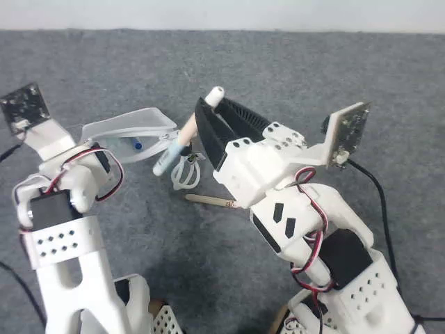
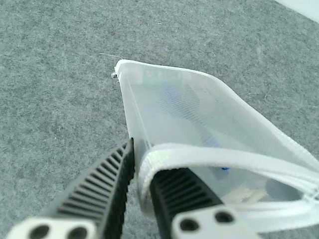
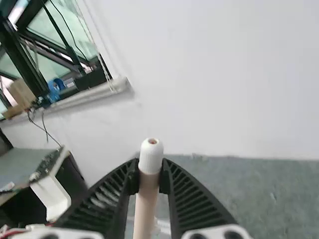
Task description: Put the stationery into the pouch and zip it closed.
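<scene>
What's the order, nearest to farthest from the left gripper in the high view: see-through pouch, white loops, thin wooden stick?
1. See-through pouch, held by the left gripper.
2. White loops, by the pouch's mouth.
3. Thin wooden stick, beyond them.

A grey, carpet-like desk carries both white arms. At the left, a clear pouch is raised off the desk, one end hidden behind the left arm and its open mouth facing the middle. A small blue thing shows through its side. The right gripper, with black ribbed fingers, is clamped around a pen near its white top. The pen slants down, and its pale blue lower end is just beside the pouch's mouth; whether they touch cannot be told. Some white loops lie under that end. A pencil lies flat beside the loops, partly under the right arm.
</scene>
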{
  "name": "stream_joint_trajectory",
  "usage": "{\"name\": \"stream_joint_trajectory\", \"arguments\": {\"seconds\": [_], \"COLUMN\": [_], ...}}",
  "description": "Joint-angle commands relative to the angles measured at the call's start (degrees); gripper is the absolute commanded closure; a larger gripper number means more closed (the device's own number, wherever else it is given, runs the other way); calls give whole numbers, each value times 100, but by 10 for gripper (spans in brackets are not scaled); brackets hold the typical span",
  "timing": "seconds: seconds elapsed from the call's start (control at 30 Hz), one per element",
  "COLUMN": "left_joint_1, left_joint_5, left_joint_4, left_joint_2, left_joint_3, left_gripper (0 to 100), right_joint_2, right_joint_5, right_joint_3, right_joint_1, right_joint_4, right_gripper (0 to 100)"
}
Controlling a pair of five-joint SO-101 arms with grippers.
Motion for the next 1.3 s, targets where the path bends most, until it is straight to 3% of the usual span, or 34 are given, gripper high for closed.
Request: {"name": "stream_joint_trajectory", "arguments": {"seconds": [0.0, 0.23, 0.53, 0.8, 1.27], "left_joint_1": [-26, -18, -18, -18, -18], "left_joint_5": [62, 62, 62, 62, 62], "left_joint_4": [-211, -211, -220, -220, -220], "left_joint_2": [-35, -35, -35, -35, -35], "left_joint_3": [-92, -101, -101, -92, -92], "left_gripper": [988, 988, 988, 988, 988], "right_joint_2": [-119, -119, -4, 1341, 2211], "right_joint_5": [-62, -53, -53, -62, -62], "right_joint_3": [281, 1319, 1925, 1960, 1969], "right_joint_1": [-48, -48, -57, -57, -198], "right_joint_4": [-936, -2580, -3345, -4286, -4497], "right_gripper": [992, 992, 992, 992, 992]}}
